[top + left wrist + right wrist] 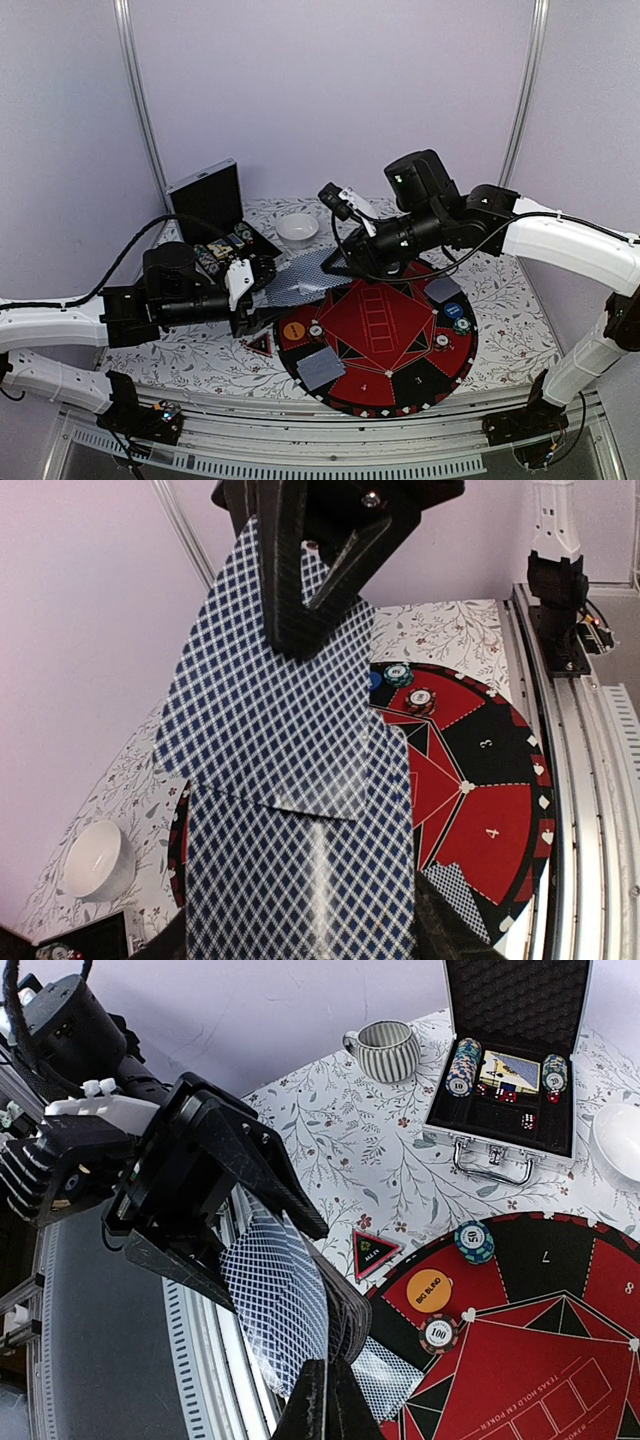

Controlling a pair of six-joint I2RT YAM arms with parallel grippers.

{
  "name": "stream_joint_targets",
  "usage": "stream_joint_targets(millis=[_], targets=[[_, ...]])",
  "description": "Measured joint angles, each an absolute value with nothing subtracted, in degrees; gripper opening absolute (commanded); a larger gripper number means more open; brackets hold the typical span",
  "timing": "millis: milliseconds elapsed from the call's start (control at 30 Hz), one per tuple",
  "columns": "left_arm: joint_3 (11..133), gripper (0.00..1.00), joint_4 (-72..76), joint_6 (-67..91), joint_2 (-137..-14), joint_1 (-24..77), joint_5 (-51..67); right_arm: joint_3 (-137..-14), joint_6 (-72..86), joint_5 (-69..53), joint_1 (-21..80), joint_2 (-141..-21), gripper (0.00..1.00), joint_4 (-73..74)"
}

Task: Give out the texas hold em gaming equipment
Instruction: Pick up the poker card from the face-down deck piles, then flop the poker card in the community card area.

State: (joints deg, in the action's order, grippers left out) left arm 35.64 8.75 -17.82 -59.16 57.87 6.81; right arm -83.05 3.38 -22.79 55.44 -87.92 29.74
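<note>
My left gripper [250, 285] is shut on a deck of grey-blue-backed cards [300, 880], holding it above the mat's left edge. My right gripper [325, 1405] is shut on the top card [275, 1300], slid partly off the deck; its fingers [295, 590] also show in the left wrist view. Two small piles of cards [320, 368] [443, 290] lie on the mat. An orange button [293, 330] and a blue button [453, 311] sit on the mat with single chips [316, 329] [441, 341]. A 100 chip [438, 1334] and a 50 chip [474, 1241] show in the right wrist view.
The round red-and-black mat [400, 395] fills the table's front centre. An open silver case [215, 200] with chips stands at the back left, with a white bowl [297, 228] beside it. A striped mug [385, 1050] stands near the case and a triangular all-in marker [260, 345] lies left of the mat.
</note>
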Motion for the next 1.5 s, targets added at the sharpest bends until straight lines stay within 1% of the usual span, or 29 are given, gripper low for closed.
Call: stream_joint_targets(millis=[233,700,800,900,967,1233,1500], targets=[[35.64,0.53,8.84,-17.82,-59.16,57.87,6.94,-83.46,2.9,-23.16,55.29,-87.44,0.03,31.16],[35.64,0.53,8.95,-17.82,-59.16,57.87,7.03,-83.68,4.12,-27.51,51.03,-82.91,0.03,32.23],[35.64,0.53,8.97,-17.82,-59.16,57.87,7.05,-82.89,6.98,-23.9,46.41,-80.36,0.03,33.28],[35.64,0.53,9.04,-17.8,-59.16,57.87,7.05,-82.08,10.48,-15.84,41.63,-78.43,0.03,37.63],[35.64,0.53,9.06,-17.8,-59.16,57.87,7.05,-81.89,12.62,-10.5,40.42,-78.94,0.02,41.58],[35.64,0.53,9.06,-17.78,-59.16,57.89,7.27,-79.44,20.91,2.5,41.25,-87.83,0.02,57.58],[35.64,0.53,9.08,-17.78,-59.16,57.98,7.31,-77.91,26.46,7.49,46.24,-96.99,0.02,66.06]])
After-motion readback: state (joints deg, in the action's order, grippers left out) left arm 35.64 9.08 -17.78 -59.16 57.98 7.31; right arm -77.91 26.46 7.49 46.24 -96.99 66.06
